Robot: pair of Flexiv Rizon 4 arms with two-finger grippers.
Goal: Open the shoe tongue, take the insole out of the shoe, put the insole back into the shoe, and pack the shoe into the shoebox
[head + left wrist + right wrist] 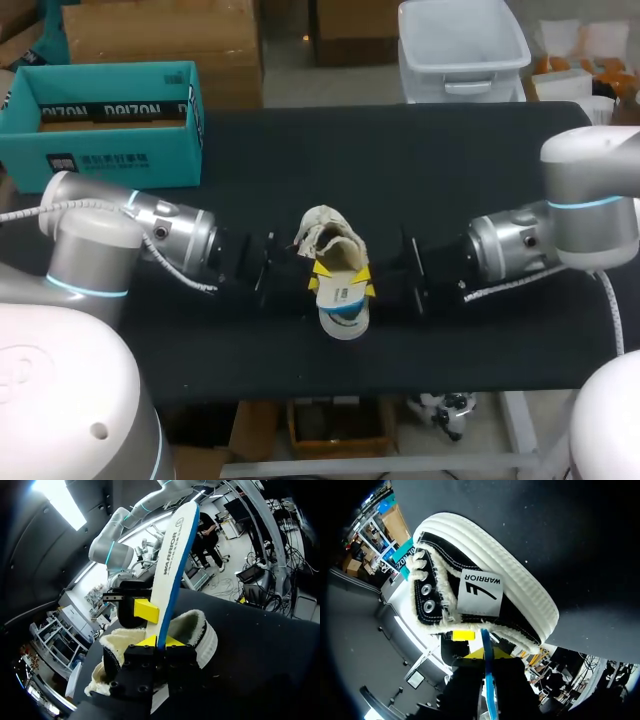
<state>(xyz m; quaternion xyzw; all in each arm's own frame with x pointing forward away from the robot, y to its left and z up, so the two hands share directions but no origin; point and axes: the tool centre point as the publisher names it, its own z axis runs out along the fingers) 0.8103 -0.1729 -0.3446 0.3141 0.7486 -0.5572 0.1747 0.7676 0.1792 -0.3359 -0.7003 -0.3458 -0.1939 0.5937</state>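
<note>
A blue-edged insole (341, 292) is clamped by the left fingers (149, 641) and the right fingers (499, 653) (one pair from each side) over a fleece-lined shoe (328, 235) on the black bench (450, 160).

Left gripper (158, 641) pinching upright blue-edged insole (172, 565), fleece-lined shoe (197, 630) just behind

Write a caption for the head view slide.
Left and right jaws clamp the insole at the shoe; shoebox sits rear left.
</note>
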